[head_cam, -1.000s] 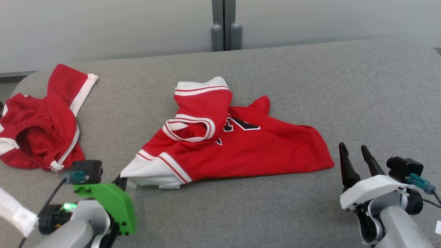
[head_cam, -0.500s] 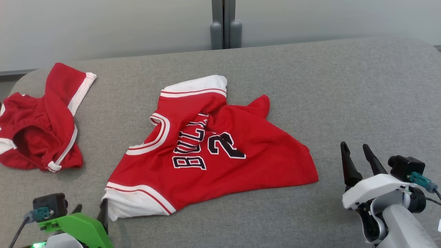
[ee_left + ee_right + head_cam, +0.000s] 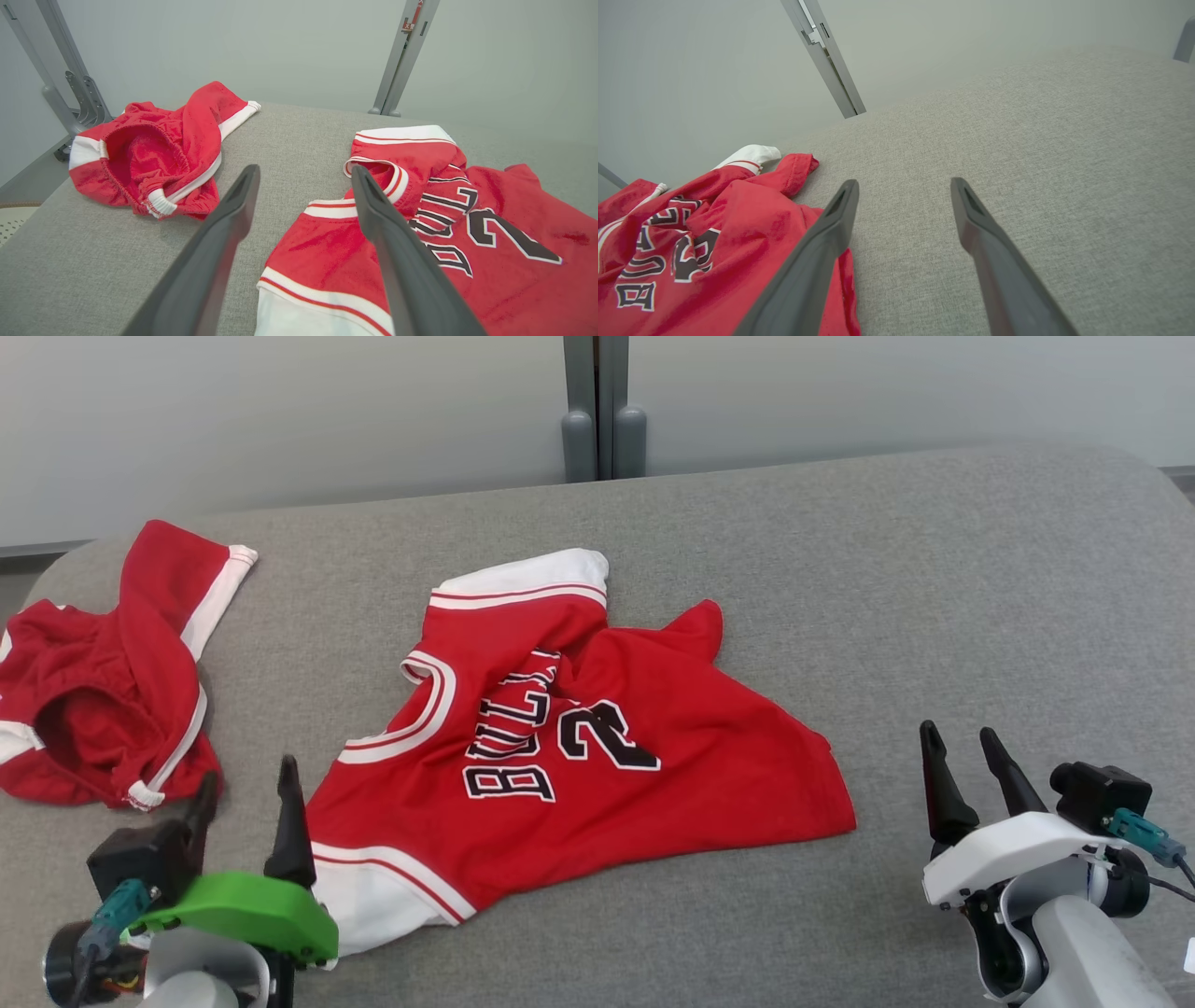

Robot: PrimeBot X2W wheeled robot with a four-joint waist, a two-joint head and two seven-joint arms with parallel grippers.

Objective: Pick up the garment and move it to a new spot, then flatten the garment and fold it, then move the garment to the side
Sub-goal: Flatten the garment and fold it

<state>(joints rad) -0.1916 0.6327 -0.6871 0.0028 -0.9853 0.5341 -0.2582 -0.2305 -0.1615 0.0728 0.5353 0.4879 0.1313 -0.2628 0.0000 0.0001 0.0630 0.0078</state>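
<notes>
A red basketball jersey (image 3: 579,747) lies rumpled near the middle of the grey padded table (image 3: 934,569), printed side up. Its black-and-white lettering and a numeral 2 are partly swallowed by a fold. One white-banded edge points toward the far side, another sits at the near left corner, and a white-trimmed opening curves along the left side.

The left gripper (image 3: 248,772) stands at that near left corner with its two dark fingers spread wide and nothing between them. From the head view, its inner finger (image 3: 288,821) is right against the white band, though I cannot tell whether it actually touches the cloth.

The right gripper (image 3: 957,732) hovers over bare table just beyond the jersey's right edge, fingers parted and empty.

A pair of red shorts (image 3: 103,700) with white stripes sits bunched at the far left of the table, apart from the jersey. A grey post (image 3: 597,411) rises behind the table's far edge.
</notes>
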